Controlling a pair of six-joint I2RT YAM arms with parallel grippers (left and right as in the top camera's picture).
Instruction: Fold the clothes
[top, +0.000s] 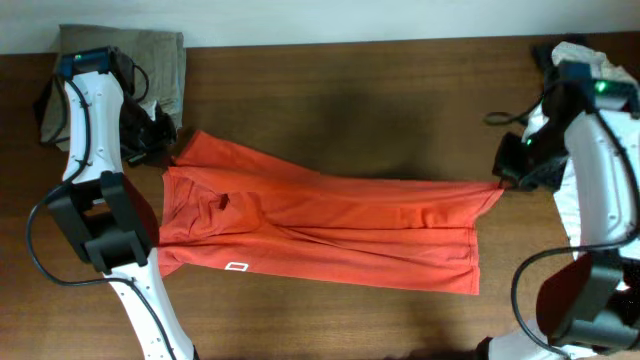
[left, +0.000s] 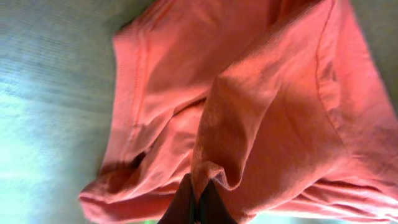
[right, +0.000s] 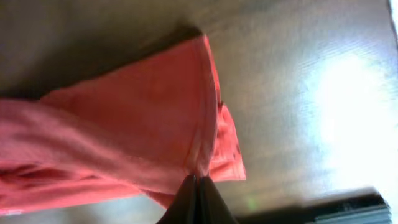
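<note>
Red-orange T-shirt (top: 330, 225) across wooden table (top: 380, 110)

Robotics lab bench: brown wooden table (top: 330, 120), two cabled white arms (top: 85, 120).

The overhead camera looks straight down from well above the brown wooden table (top: 380, 80) and takes in the whole red-orange cotton T-shirt (top: 330, 225). The left wrist camera sits very close at the shirt's 9 o'clock end, with the left gripper (left: 198, 202) entering its frame at 6 o'clock, pinched on a fold. The right wrist camera is just as close at the 3 o'clock corner, with the right gripper (right: 196, 198) likewise at 6 o'clock, and each wrist view shares only its patch of cloth and table with the overhead.
</note>
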